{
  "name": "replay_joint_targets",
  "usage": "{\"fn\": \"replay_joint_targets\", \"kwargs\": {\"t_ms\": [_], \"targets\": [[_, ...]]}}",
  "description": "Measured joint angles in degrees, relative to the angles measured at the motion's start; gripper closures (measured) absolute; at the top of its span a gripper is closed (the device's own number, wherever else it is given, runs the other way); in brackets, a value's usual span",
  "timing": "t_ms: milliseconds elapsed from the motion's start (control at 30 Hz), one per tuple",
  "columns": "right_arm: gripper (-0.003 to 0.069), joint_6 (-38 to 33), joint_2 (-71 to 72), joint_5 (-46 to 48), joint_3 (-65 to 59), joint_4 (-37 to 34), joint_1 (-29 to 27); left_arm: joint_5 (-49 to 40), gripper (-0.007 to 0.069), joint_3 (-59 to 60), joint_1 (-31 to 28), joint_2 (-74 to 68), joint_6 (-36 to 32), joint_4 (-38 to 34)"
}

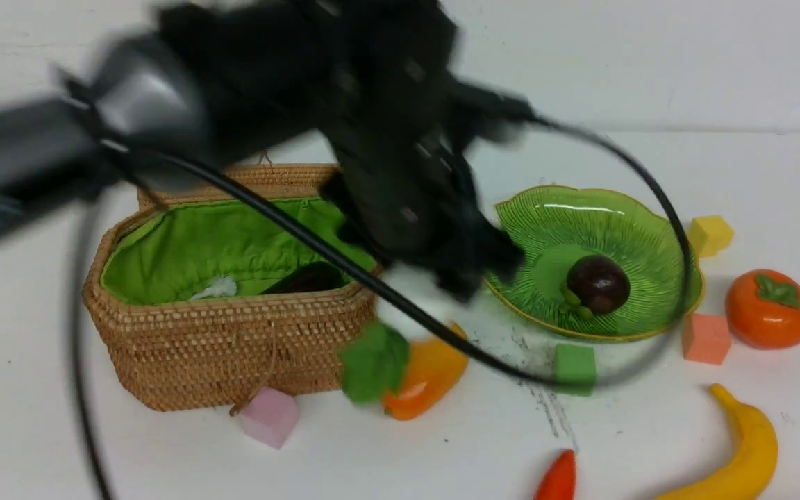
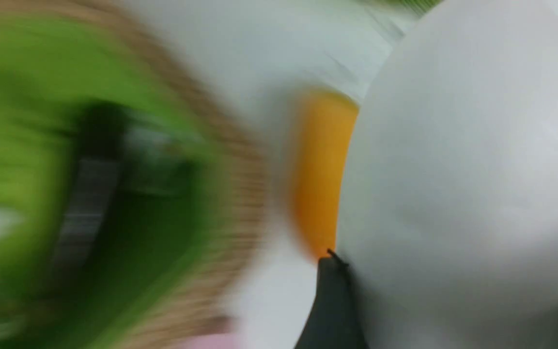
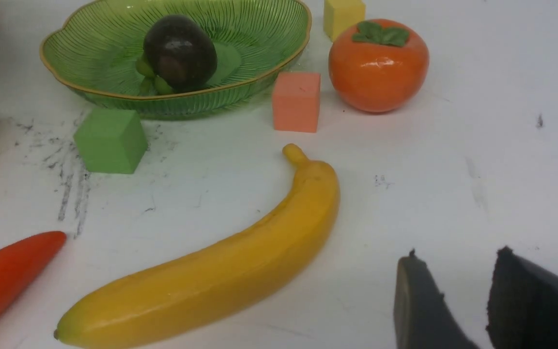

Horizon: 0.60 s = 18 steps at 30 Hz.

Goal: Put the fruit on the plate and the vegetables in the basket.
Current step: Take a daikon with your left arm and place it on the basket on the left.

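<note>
Your left jaws are set wide around the white radish (image 2: 453,169), with a dark finger (image 2: 332,300) pressed against its side, so I judge it gripped rather than merely straddled. The wide set follows from the radish's girth. The left arm (image 1: 164,104) is smeared in the front view, reaching across the basket (image 1: 233,347) toward the gap between it and the plate (image 1: 622,208), which suits a vegetable bound for the basket. The lid (image 1: 268,177) stands open behind, the green lining is bare to receive, and the eggplant (image 1: 306,278) already lies inside. The mangosteen (image 1: 598,283) sits in the plate near its middle, where the dish is lowest. Your right jaws hover part open and empty low over the table (image 3: 453,169), near the banana (image 3: 221,261), which I think places them well for that fruit. Other pieces wait on the table: the mango (image 1: 431,375) just beside the basket's front corner, the persimmon (image 1: 768,309) just off the plate's right edge, and the carrot (image 3: 7,271) near the banana's blunt end. The coloured cubes (image 1: 575,367) are no part of the job, so leave them.
</note>
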<state>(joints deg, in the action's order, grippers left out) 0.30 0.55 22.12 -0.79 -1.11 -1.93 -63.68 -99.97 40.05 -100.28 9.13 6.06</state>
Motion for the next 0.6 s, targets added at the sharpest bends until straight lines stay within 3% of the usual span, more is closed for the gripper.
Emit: {"fn": "replay_joint_targets", "kwargs": {"t_ms": [200, 300, 400, 600], "targets": [[0.0416, 0.0, 0.0, 0.0, 0.0, 0.0, 0.0, -1.6, 0.0104, 0.0, -11.5, 2.9, -4.4, 2.8], [0.0416, 0.0, 0.0, 0.0, 0.0, 0.0, 0.0, -1.9, 0.0104, 0.0, -17.0, 0.4, -15.2, 3.3], [0.0416, 0.0, 0.0, 0.0, 0.0, 0.0, 0.0, -0.7, 0.0104, 0.0, -18.4, -2.6, -24.8, 3.4], [0.0416, 0.0, 0.0, 0.0, 0.0, 0.0, 0.0, 1.5, 0.0104, 0.1, -18.4, -7.3, -27.7, 4.7]]}}
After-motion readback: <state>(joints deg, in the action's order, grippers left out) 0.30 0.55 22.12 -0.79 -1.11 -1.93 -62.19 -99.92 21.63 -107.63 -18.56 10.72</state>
